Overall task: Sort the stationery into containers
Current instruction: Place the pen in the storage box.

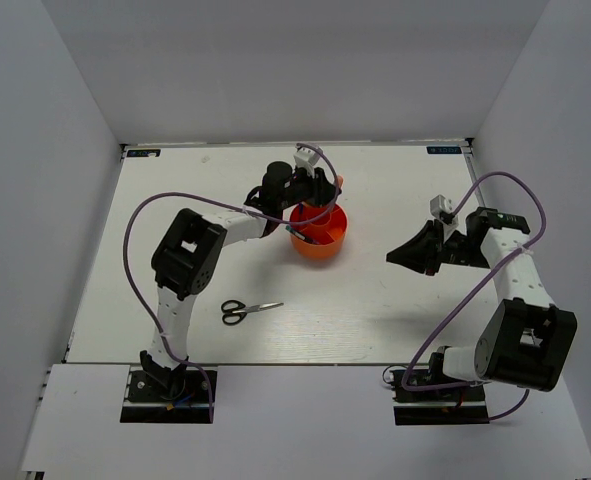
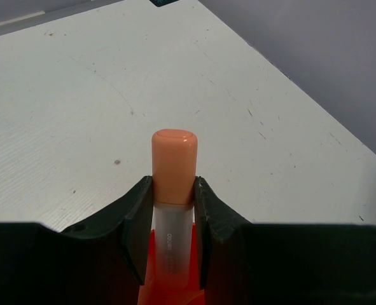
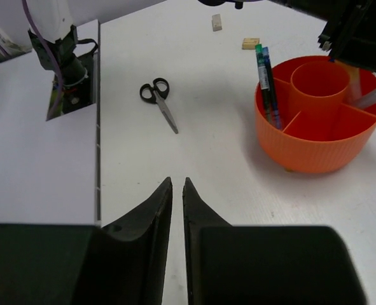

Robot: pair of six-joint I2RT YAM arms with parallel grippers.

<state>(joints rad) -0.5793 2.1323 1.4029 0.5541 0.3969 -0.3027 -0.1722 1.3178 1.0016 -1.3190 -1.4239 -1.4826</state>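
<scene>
My left gripper (image 2: 174, 182) is shut on a peach-capped highlighter (image 2: 174, 159) and holds it upright over the orange-red container (image 1: 318, 234). Its clear barrel points down into the cup (image 2: 175, 293). The right wrist view shows the container (image 3: 318, 136) with a central circle and ring compartments. Two dark pens (image 3: 266, 79) stand in one compartment and a pale stick (image 3: 373, 95) leans in another. Black-handled scissors (image 1: 250, 310) lie flat near the table's front left. My right gripper (image 1: 395, 258) hovers right of the cup with its jaws slightly parted and nothing between them.
Two small erasers (image 3: 217, 22) (image 3: 250, 43) lie on the table beyond the cup in the right wrist view. The left arm's base (image 3: 63, 70) stands past the table's near edge. White walls close in the table on three sides.
</scene>
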